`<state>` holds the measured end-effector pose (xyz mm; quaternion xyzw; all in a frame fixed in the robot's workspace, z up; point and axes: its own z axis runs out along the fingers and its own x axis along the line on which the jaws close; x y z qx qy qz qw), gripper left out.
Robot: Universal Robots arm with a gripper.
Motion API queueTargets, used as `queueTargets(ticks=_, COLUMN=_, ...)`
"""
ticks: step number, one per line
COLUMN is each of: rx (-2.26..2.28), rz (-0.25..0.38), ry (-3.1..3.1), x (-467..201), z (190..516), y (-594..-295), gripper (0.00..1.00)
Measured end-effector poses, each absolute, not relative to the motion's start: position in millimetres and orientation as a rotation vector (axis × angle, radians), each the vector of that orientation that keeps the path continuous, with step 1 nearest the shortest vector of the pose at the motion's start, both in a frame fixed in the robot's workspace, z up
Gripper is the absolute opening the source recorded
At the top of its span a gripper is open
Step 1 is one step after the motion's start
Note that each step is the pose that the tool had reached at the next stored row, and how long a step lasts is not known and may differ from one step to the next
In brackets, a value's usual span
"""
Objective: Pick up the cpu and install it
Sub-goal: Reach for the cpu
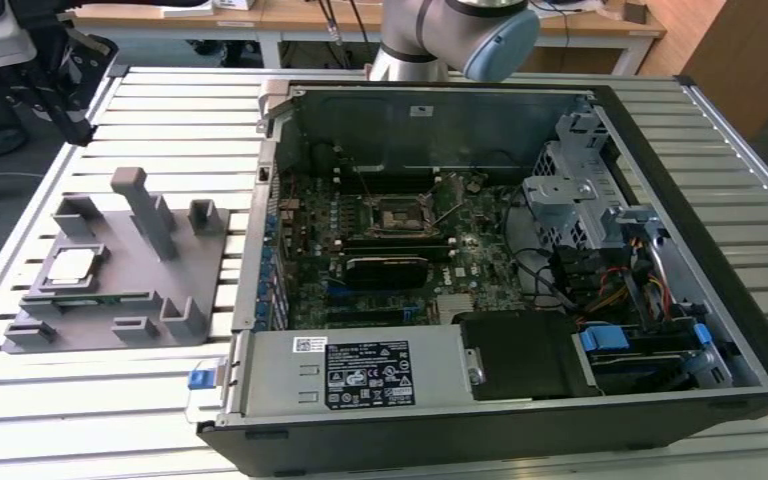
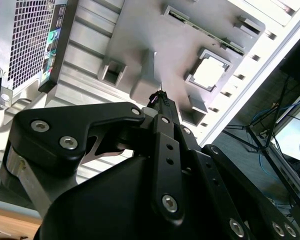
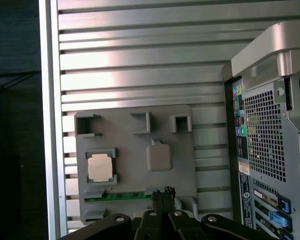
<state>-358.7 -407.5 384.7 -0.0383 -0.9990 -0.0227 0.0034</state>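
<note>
Far over on the exterior view's left, resting on the slatted metal table [image 1: 91, 420]: a grey plastic fixture [image 1: 117, 262] with upright posts and small pockets. Lying flat in a framed pocket near that fixture's left edge, pale metal top up: the cpu [image 1: 72, 264]. Touched by nothing. Just beside it, seated in a slot along the fixture's near edge: a narrow green memory stick [image 1: 91, 298].

Further right, laid on its side with the cover off: an open computer case [image 1: 438, 120], motherboard exposed. Near the board's middle, a dark square socket [image 1: 399, 215] with a metal rim. Behind the case, at the top of the frame, the pale arm [image 1: 451, 35].

In both wrist views, looking down on the fixture: the gripper [image 3: 165, 192] [image 2: 160, 96], narrow, black fingertips pressed together with nothing between them. Hangs in the air high above the fixture [image 3: 180, 150], well apart from the cpu [image 3: 100, 167] [image 2: 210, 74] in its pocket.
</note>
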Motion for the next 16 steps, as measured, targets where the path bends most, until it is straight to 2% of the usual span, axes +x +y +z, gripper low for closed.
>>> queueTargets(ticks=16, rx=-0.120, rz=-0.071, ry=-3.131, x=-362.1, z=383.9, y=-407.5, gripper=0.11)
